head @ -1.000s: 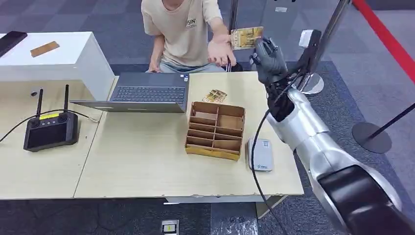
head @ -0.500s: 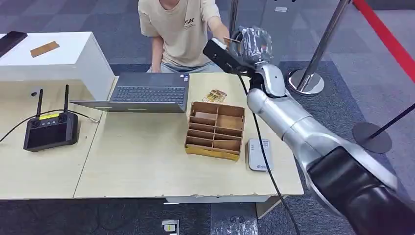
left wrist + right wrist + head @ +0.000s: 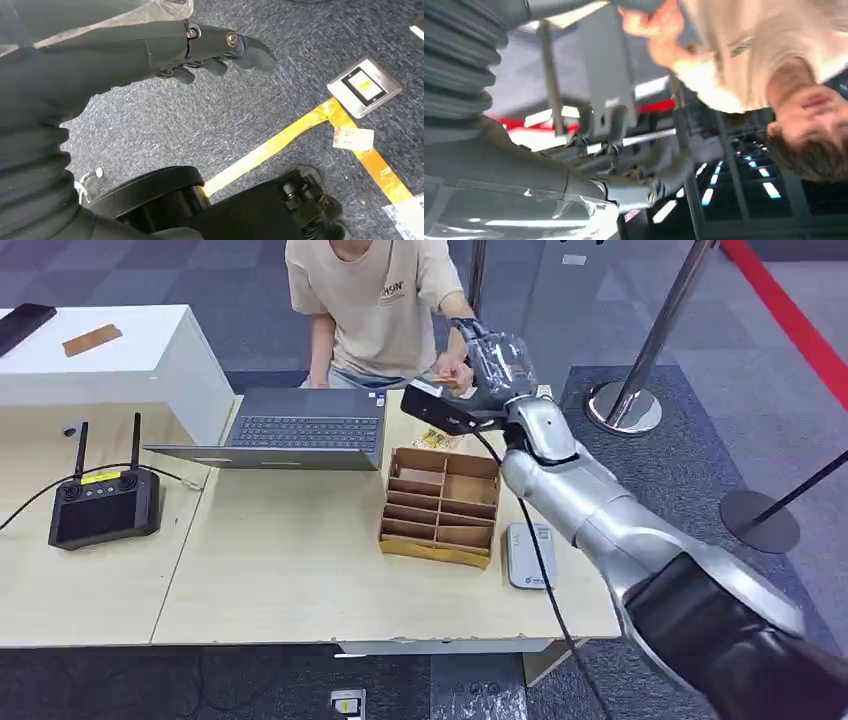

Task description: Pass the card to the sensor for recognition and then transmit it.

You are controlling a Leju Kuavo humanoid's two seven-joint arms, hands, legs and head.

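— Any writing you can read?

— Hardly. The person's beige shirt (image 3: pixel 372 300) has dark chest lettering ending in "SIN", the start unclear.

— And the yellow label (image 3: pixel 100 478) on the black controller (image 3: pixel 104 506), or the floor plate (image 3: pixel 365 87)?

— Both carry print, too small to read.

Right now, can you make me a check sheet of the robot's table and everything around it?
Surface: light wooden table, dry, two tops joined.
Job's things: white sensor near the table edge; cards beyond the cardboard tray.
Clutter: laptop, black controller.
Hands: right hand raised beside the person's hand, card hold unclear; left hand empty, over carpet.
Cables: black cable along the right arm; another at the controller.
Surroundings: seated person, metal post, white cabinet.
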